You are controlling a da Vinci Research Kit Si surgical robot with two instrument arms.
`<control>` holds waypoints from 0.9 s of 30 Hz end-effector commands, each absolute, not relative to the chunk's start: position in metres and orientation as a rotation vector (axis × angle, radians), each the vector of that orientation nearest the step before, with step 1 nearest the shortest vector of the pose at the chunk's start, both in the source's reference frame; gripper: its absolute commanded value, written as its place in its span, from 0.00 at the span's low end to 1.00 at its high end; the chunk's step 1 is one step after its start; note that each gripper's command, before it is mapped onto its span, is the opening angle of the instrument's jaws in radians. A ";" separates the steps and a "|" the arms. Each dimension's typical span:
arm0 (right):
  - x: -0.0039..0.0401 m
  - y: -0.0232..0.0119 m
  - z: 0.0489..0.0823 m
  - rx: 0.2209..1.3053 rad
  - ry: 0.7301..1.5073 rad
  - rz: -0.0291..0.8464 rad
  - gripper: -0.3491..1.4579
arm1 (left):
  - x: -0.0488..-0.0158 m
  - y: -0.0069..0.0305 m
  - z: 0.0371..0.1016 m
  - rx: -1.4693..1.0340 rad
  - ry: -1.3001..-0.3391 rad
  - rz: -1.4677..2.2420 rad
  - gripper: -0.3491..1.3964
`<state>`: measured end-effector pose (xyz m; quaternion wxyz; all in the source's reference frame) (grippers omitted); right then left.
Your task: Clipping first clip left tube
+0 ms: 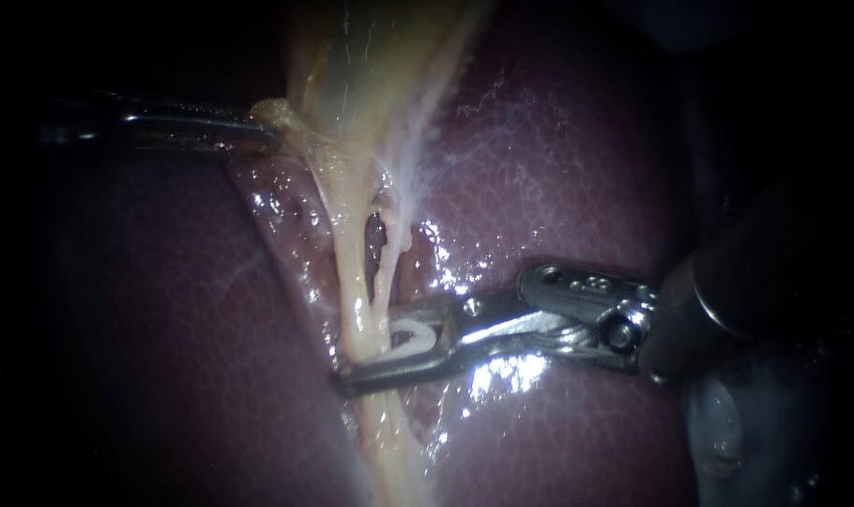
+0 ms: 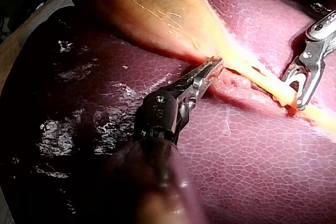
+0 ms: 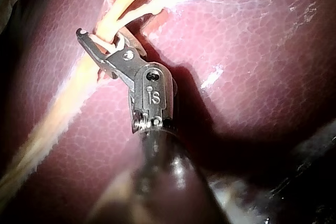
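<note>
The pale left tube runs down from the yellowish gallbladder over the liver. A thinner right tube lies just beside it. My right instrument reaches in across the liver, its jaws standing apart astride the left tube and carrying a white clip. In the right wrist view the same jaws bracket the tube. My left instrument is shut on the gallbladder's lower edge, and the left wrist view shows that grip and my right instrument beyond it.
Dark red liver fills the ground around both instruments. Wet, glistening tissue lies left of the tubes, and thin white strands fan from the gallbladder's neck. A pale, glassy mass sits under my right instrument's shaft.
</note>
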<state>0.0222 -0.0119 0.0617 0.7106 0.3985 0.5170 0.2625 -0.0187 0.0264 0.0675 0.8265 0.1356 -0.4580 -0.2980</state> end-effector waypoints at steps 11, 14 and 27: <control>0.0219 -0.0116 0.0628 0.833 1.144 0.615 0.47 | -0.0187 0.0264 0.0674 0.288 -0.973 -0.633 0.00; 0.0209 -0.0113 0.0634 0.815 1.119 0.612 0.47 | -0.0186 0.0264 0.0674 0.289 -0.973 -0.632 0.00; 0.0161 -0.0099 0.0622 0.734 1.059 0.519 0.47 | -0.0185 0.0263 0.0674 0.289 -0.973 -0.632 0.00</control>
